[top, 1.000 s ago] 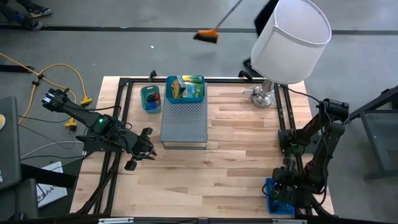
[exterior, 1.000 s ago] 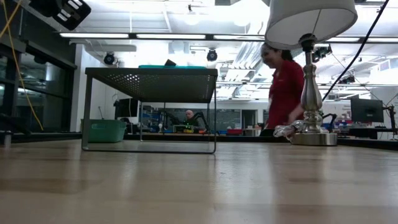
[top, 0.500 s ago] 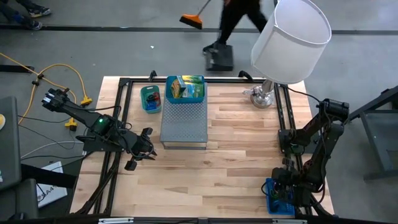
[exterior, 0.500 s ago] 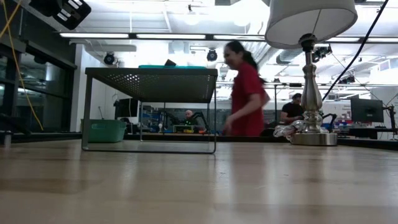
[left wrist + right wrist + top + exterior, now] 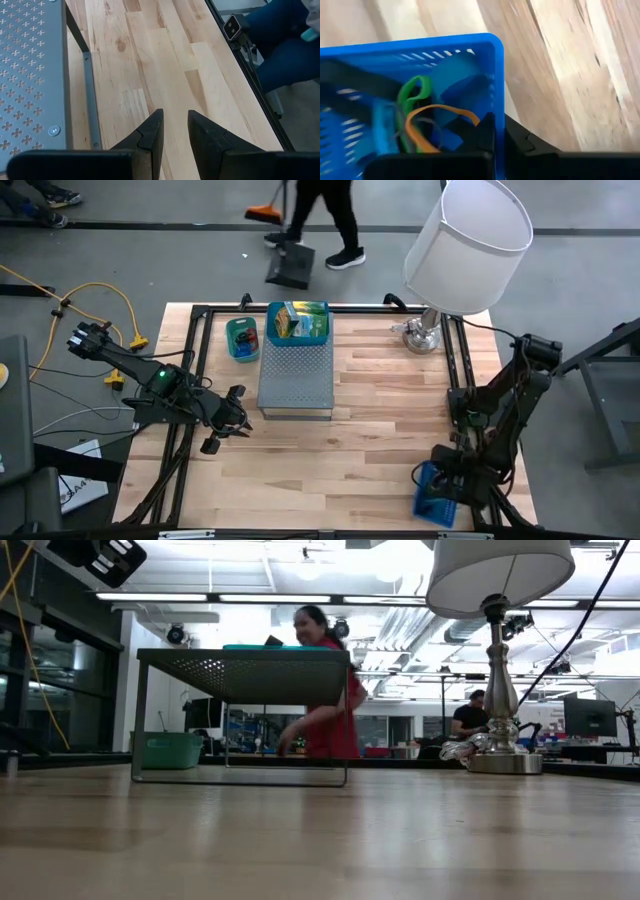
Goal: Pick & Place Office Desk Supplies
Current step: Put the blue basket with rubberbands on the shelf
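Right claw (image 5: 499, 131) is clenched on the blue basket (image 5: 470, 55) wall, w/ rubber bands (image 5: 417, 117) inside; left claw (image 5: 175, 131) is held released.

Robotics lab: ceiling strip lights (image 5: 250, 596), benches, cables (image 5: 95, 290).

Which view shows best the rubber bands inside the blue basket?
The right wrist view: green and orange rubber bands show inside the blue basket. The high view gives only the basket; the low and left wrist views show neither.

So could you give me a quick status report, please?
Right gripper shut on blue basket wall, near right corner. Rubber bands inside. Left gripper part-open, empty, beside grey shelf.
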### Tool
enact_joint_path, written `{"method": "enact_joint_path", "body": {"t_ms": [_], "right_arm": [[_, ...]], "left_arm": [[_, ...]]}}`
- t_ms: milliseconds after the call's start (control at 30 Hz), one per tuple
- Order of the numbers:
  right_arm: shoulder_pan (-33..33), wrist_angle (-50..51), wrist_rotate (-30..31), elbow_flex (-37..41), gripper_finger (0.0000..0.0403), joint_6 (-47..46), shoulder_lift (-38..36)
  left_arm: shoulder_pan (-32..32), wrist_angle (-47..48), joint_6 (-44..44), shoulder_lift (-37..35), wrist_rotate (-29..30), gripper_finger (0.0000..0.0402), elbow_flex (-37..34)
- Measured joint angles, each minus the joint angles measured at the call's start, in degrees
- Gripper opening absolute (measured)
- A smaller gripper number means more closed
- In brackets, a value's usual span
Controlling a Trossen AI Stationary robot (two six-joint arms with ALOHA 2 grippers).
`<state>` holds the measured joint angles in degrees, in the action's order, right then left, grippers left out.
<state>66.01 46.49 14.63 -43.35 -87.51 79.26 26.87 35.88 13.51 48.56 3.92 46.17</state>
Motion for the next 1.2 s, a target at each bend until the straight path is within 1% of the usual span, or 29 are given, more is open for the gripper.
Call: {"method": "enact_joint_path", "body": {"t_ms": [133,233,433,567,700,933,1200], "right_arm": [[-5.4,0.3,1.0,-1.9,0.0004,6.1,-2.6],[-10.7,0.1,1.9,-4.1,0.0003,12.2,-4.1],[-23.5,0.2,1.8,-10.4,0.0003,24.5,-4.7],[-32.2,0.2,1.1,-14.1,0.0003,30.1,-4.7],[-40.2,0.2,-0.8,-17.2,0.0004,37.6,-4.7],[-53.3,-1.0,-7.1,-23.2,0.0004,54.7,-3.8],[-63.4,-3.1,-13.8,-29.4,0.0004,70.8,1.3]], "left_arm": [[0.0,0.0,0.0,0.0,0.0,0.0083,0.0],[0.0,0.0,0.0,0.0,0.0,0.0083,0.0],[0.0,0.0,0.0,0.0,0.0,0.0083,0.0],[0.0,0.0,0.0,0.0,0.0,0.0083,0.0],[0.0,0.0,0.0,0.0,0.0,0.0083,0.0],[0.0,0.0,0.0,0.0,0.0,0.0083,0.0],[0.0,0.0,0.0,0.0,0.0,0.0083,0.0]]}}
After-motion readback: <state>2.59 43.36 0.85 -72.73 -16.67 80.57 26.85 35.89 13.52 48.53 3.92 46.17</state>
